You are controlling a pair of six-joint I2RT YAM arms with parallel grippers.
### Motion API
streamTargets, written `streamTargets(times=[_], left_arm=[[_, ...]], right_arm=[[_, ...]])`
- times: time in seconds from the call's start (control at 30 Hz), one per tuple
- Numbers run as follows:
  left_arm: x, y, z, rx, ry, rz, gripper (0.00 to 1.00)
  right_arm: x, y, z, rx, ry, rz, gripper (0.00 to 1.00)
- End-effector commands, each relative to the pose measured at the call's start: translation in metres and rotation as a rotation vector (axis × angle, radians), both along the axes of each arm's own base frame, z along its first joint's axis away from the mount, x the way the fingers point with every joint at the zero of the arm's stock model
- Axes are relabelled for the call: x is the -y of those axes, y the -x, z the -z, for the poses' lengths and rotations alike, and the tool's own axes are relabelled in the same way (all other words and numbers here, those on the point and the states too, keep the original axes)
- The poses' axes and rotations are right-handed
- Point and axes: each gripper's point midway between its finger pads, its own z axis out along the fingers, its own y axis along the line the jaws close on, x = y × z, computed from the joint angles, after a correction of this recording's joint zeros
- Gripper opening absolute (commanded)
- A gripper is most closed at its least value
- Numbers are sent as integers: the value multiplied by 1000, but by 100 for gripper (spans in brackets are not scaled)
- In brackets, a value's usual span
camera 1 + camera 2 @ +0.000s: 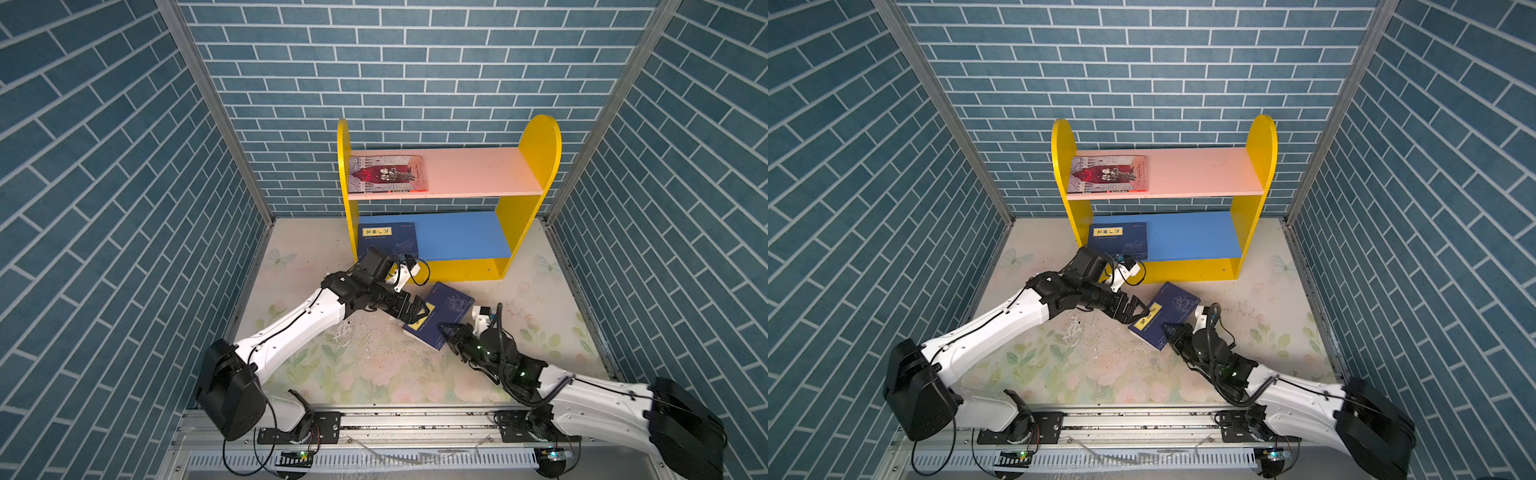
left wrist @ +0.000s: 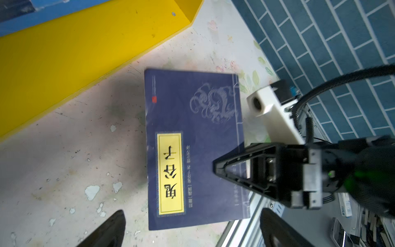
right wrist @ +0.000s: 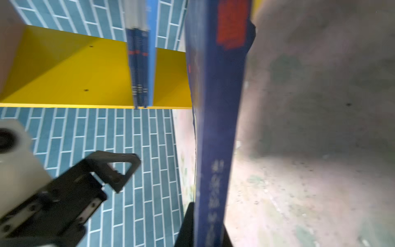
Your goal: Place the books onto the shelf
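Blue brick-print walls (image 1: 104,208) around a worn floral surface (image 1: 374,365), shelf (image 1: 536,166) against the back wall. Both top views: grey-and-red book (image 1: 388,173) flat on the pink upper board (image 1: 469,170), left end; navy stack (image 1: 388,239) flat on the blue lower board (image 1: 461,237), also left end. One more navy book (image 1: 451,307) is held askew above the surface just in front of the shelf, between the two arms. Left hand (image 1: 422,315) over its yellow-label end, jaws spread wide, holding nothing; it does not touch the cover. Right hand (image 1: 446,330) closed on the book's near edge. Left wrist view: navy book (image 2: 192,117) cover up, dragon drawing and yellow label showing, left hand's fingers (image 2: 111,231) wide apart flanking its short end, right hand (image 2: 215,169) pinched onto its edge, shelf's yellow base strip (image 2: 74,64) beside. Right wrist view, blurred: navy book (image 3: 215,128) edge-on, clamped between the right hand's fingers (image 3: 186,224); left hand (image 3: 119,173) open nearby; navy stack (image 3: 140,64) on the shelf (image 3: 64,70) behind.
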Motion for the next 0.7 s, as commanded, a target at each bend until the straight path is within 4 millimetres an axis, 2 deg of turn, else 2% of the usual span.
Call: streamTargets(times=[0.0,0.1,0.17,0.3,0.37,0.43,0.57,0.67], left_arm=[[-17,23,-16,-69,0,28,100],[-23,24,-47,-119,96,-11,100],[-29,22,-58,-194,162,-62,100],[-44,8,-49,-467,327,-244,100],[-49,-1,-45,-584,448,-289,100],[-58,-5,-45,-591,490,-339,100],[-70,-3,-51,-496,463,-355,100],[-74,-6,-47,-534,489,-419,100]], right_arm=[[39,13,36,-60,215,36,7],[48,17,31,-62,223,46,6],[48,14,17,-22,211,53,6],[41,3,-13,50,220,64,7],[32,-2,-26,74,227,51,7],[21,-6,-37,93,223,34,7],[3,-15,-59,126,198,16,7],[-7,-24,-78,170,201,16,7]])
